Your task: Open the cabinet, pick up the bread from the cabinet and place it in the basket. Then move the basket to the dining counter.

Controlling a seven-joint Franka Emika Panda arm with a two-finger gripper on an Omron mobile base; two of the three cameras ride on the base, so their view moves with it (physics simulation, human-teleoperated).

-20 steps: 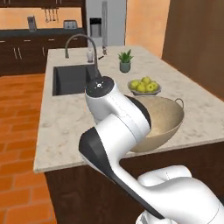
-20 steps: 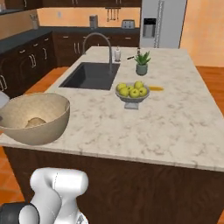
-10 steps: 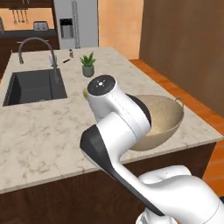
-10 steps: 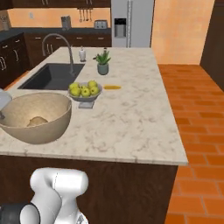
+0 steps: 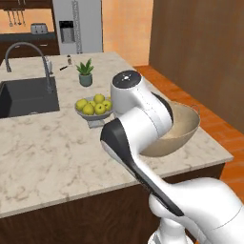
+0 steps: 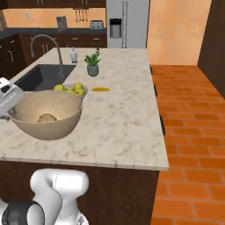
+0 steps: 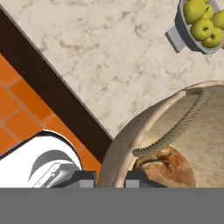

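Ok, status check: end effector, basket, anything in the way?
End effector shut on basket rim. Bread inside basket, basket over the dining counter. Fruit bowl close behind basket; nothing else near.

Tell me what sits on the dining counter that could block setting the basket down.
The basket, bread inside, hangs at the dining counter edge. The fruit bowl sits right behind it, the plant farther back. The marble beside it toward the counter's middle looks bare.
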